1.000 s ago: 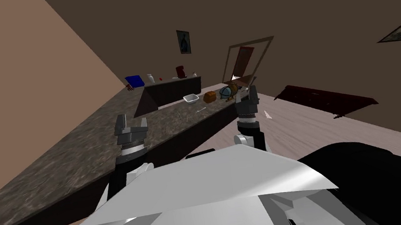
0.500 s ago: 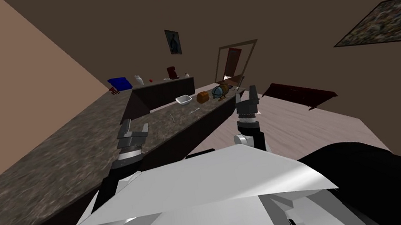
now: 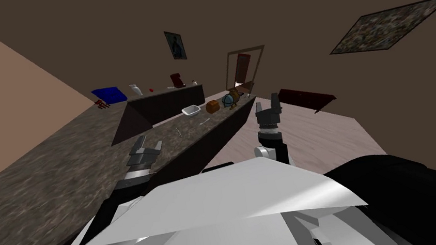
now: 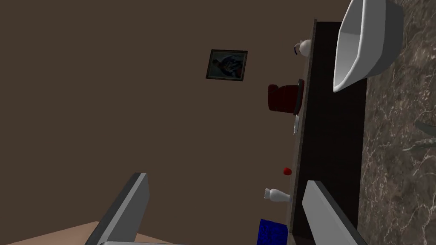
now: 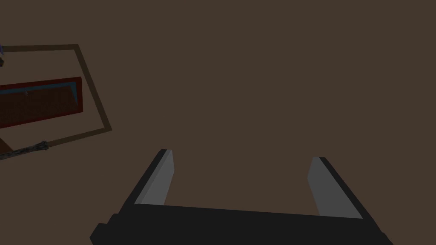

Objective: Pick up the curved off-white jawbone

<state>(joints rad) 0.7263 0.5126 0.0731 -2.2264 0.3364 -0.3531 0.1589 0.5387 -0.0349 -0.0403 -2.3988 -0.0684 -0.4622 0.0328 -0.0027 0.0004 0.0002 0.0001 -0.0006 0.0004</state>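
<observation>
**Off-white curved jawbone [image 3: 205, 122] (probably) way out of reach**

The left gripper [image 3: 148, 143] hangs over the dark mottled stone-look counter [image 3: 51, 175], blades spread wide with nothing between them. The right gripper [image 3: 267, 104] sits just off the counter's edge, blades also apart and empty.

The jawbone guess is the small pale sliver lying farther along the counter, honestly too small to be sure. A thin greyish curved thing [image 3: 178, 132] lies near it, closer to the left gripper.

The robot's best bet is to roll closer and confirm the target in the left wrist view. Then it can come down over the middle of the curve, blades across its narrow width.

Just beyond, the white rectangular bowl [image 3: 190, 110] looks empty. What's in the blue box [image 3: 109, 94] at the far end can't be made out.
</observation>
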